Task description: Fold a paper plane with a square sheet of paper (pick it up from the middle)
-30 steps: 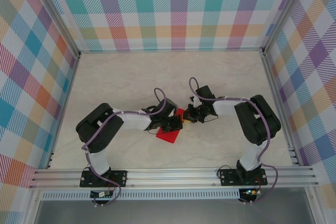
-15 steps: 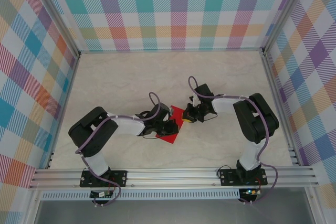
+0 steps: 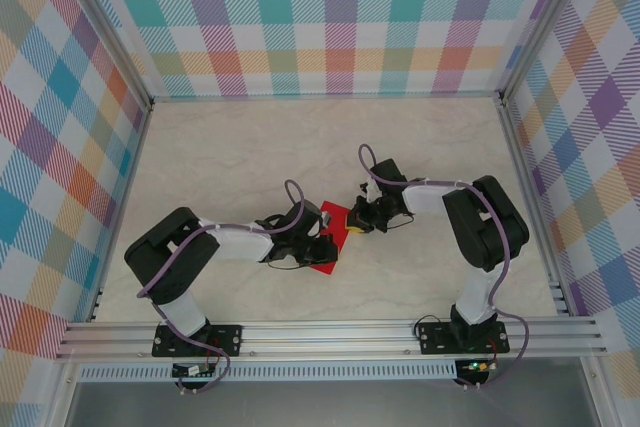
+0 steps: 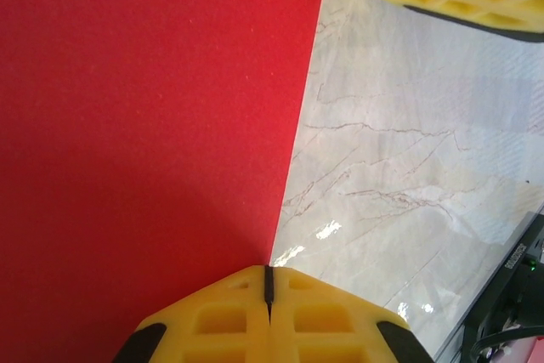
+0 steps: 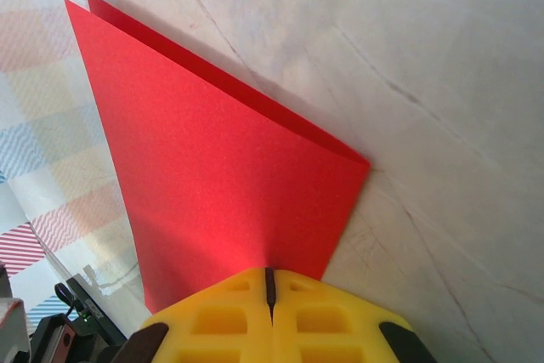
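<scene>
Table (image 3: 250, 147) bare, work at centre. Left arm (image 3: 235, 237) lies lower and flatter than 1 second ago, elbow swung toward 8 o'clock; right arm (image 3: 480, 222) is barely changed. The square sheet of paper (image 3: 336, 215) sits mid-table, doubled over, 2 layers showing. Left gripper (image 3: 328, 244) at its 5 o'clock edge, right gripper (image 3: 356, 219) at 2 o'clock, both jaws shut tight. Judged: creasing an early fold; next calls for pressing along the fold without dragging the sheet.

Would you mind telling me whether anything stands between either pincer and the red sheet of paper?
Nothing visible does. The left pincer and right pincer, both shut, each meet the square sheet of paper directly on the table.
</scene>
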